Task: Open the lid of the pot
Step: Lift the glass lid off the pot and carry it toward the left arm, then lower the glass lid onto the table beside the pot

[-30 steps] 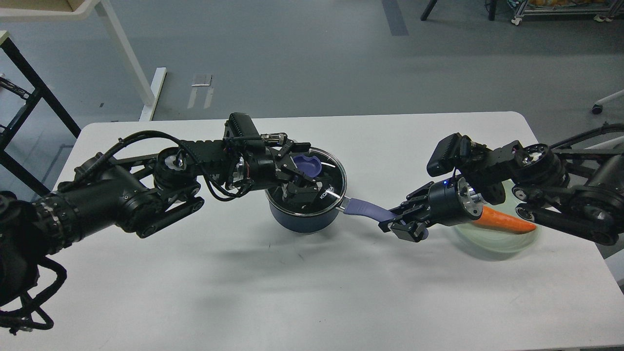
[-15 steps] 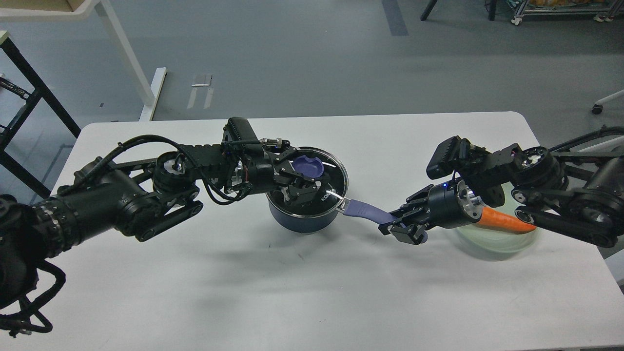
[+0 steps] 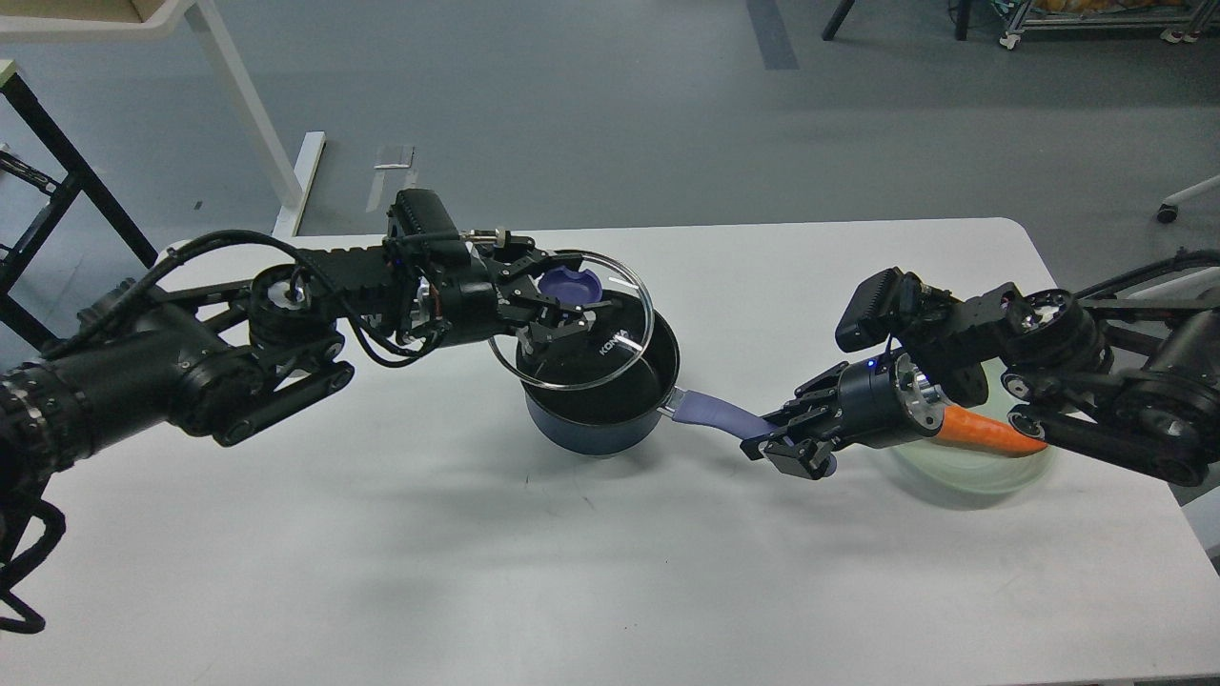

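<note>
A dark blue pot [image 3: 600,419] stands at the middle of the white table [image 3: 534,572], its purple handle [image 3: 710,413] pointing right. The glass lid [image 3: 596,353] with a purple knob [image 3: 569,284] is lifted off the pot and hangs tilted above its left rim. My left gripper [image 3: 555,307] is shut on the lid's knob. My right gripper [image 3: 786,448] is shut on the far end of the pot's handle. The pot's dark inside shows under the raised lid.
A pale green plate [image 3: 972,472] with an orange carrot [image 3: 991,433] lies on the table's right side, partly under my right arm. A white table leg [image 3: 248,105] and a black frame [image 3: 48,143] stand behind the table at left.
The left gripper has lifted the lid off the pot and carried it up and to the left. The right gripper has stayed on the handle.
</note>
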Controlling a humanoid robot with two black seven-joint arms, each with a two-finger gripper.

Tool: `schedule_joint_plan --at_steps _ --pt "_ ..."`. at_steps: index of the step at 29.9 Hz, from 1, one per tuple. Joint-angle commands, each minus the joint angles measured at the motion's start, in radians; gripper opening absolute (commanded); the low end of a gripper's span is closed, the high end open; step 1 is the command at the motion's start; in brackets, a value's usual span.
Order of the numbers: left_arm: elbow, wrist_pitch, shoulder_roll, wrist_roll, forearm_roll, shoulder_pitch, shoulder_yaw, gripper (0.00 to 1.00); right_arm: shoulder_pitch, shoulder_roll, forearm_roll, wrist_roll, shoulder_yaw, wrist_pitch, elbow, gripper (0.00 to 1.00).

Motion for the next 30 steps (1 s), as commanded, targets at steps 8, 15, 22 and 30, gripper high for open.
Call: schedule_joint_plan --at_steps 8,15,22,30 --pt "-0.042 0.141 0.305 0.0 -0.044 0.174 0.006 0.53 0.0 0.0 0.0 0.0 0.0 -0.002 0.0 0.31" --pt "-0.028 0.31 0.354 0.0 -0.059 0.36 0.006 0.54 -0.009 0.004 0.0 0.0 0.0 -0.002 -0.003 0.31" --pt "-0.008 0.347 0.337 0.0 -0.083 0.445 0.006 0.55 -0.011 0.0 0.0 0.0 0.0 -0.002 -0.003 0.31" --pt "0.026 0.349 0.336 0.0 -0.116 0.475 0.006 0.6 -0.011 0.0 0.0 0.0 0.0 -0.002 -0.003 0.31"
